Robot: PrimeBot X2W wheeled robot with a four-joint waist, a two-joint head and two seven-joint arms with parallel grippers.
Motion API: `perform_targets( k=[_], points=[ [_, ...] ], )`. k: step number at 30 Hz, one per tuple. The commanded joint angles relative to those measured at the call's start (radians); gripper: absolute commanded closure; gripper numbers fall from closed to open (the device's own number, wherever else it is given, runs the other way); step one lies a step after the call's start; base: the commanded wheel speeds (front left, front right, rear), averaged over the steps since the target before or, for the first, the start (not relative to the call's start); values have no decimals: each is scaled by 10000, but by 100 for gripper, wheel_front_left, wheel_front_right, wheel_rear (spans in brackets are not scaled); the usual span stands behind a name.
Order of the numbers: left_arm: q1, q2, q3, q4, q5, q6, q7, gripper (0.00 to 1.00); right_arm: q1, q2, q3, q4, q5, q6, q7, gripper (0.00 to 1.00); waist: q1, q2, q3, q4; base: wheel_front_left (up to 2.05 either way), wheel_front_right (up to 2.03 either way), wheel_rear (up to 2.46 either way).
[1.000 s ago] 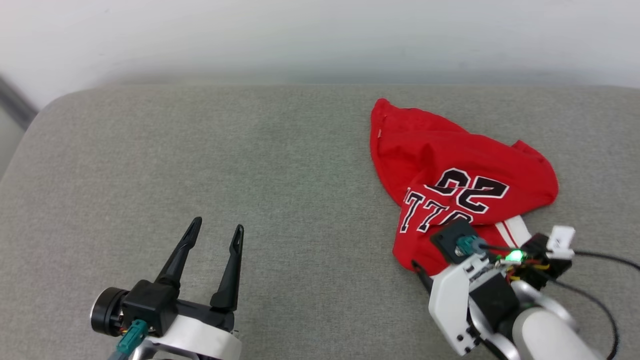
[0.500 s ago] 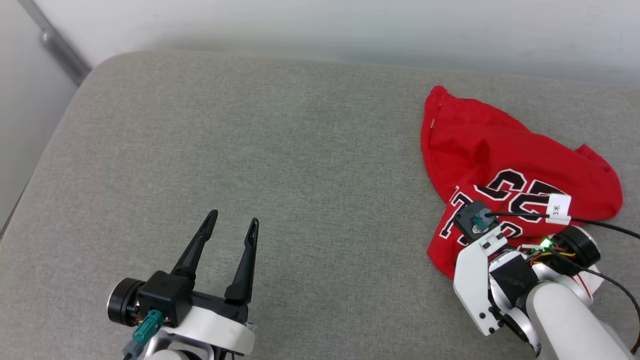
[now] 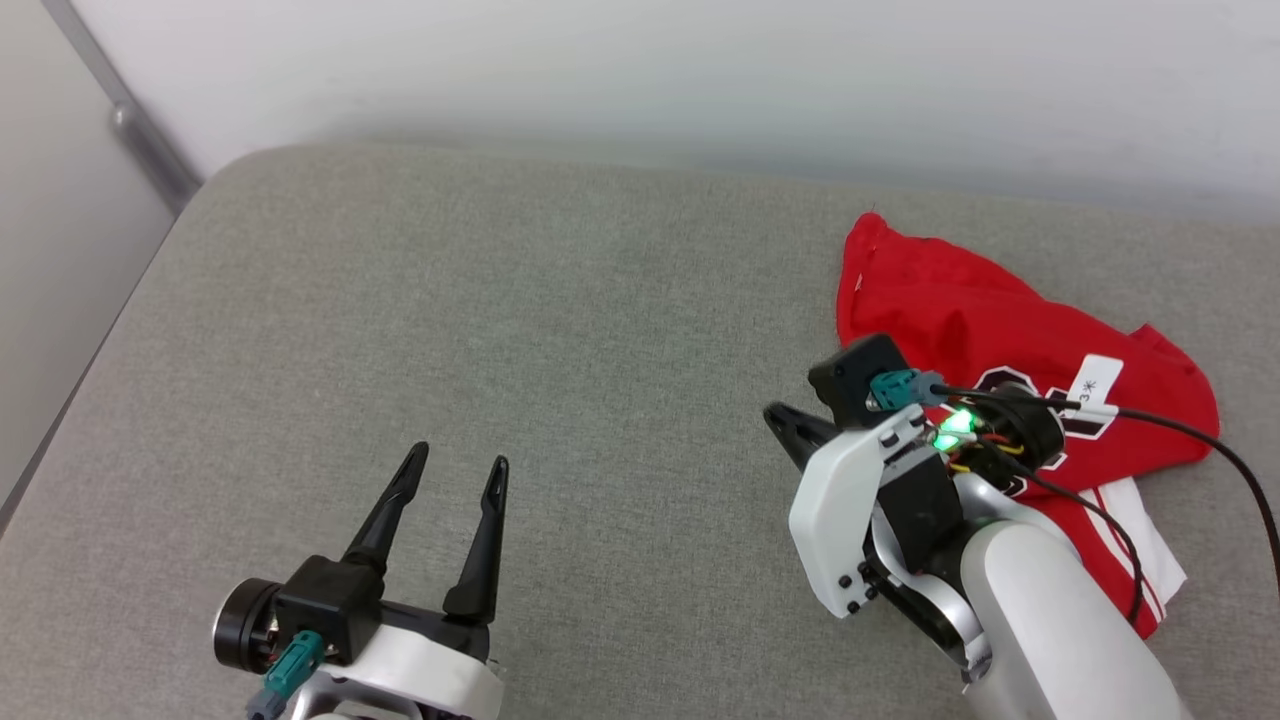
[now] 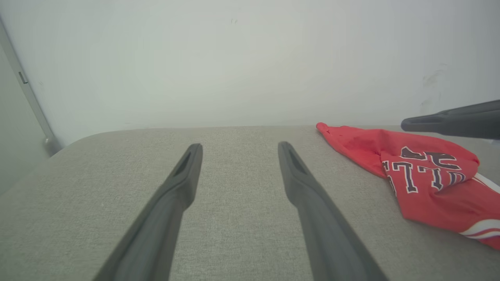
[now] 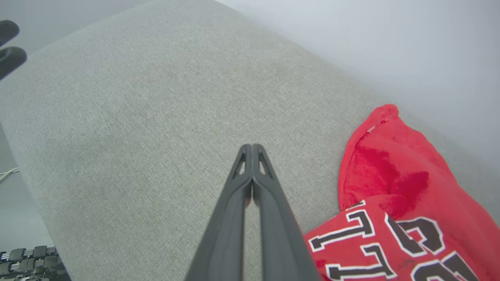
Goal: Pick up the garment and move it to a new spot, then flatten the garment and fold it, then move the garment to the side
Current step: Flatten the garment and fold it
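Head view: shirt [image 3: 930, 290] lies bunched on the grey cushion [image 3: 500, 300], far right. The right gripper [image 5: 252, 148] jaws are together, empty, beside it. The left gripper [image 3: 455, 462] jaws are apart.

The red garment [image 5: 394, 183], at the right of the scene, carries a black print [image 5: 343, 234] in block characters with white outlines. In the right wrist view two letters L read upside down. The curved pieces of other characters beside them are too folded to read. A white tag [image 3: 1092, 378] on a black cable [image 3: 1180, 432] reads "3" and then a star-like mark.
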Motion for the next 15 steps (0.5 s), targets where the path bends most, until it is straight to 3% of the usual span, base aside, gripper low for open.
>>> perform_targets(
  k=[1, 5, 15],
  points=[
    [87, -9, 72, -6, 92, -49, -26, 0, -166, 17, -18, -100, -31, -7, -76, 100, 0, 0, -141, -28, 0, 0, 0],
    [287, -50, 313, -89, 71, -59, -26, 0, -60, -173, 203, -399, -304, -7, 53, 100, 0, 0, -282, -115, 0, 0, 0],
    [507, -133, 401, -121, 198, -136, -26, 0, 603, -179, -637, -255, -995, -7, 558, 100, 0, 0, -330, -262, 0, 0, 0]
  ],
)
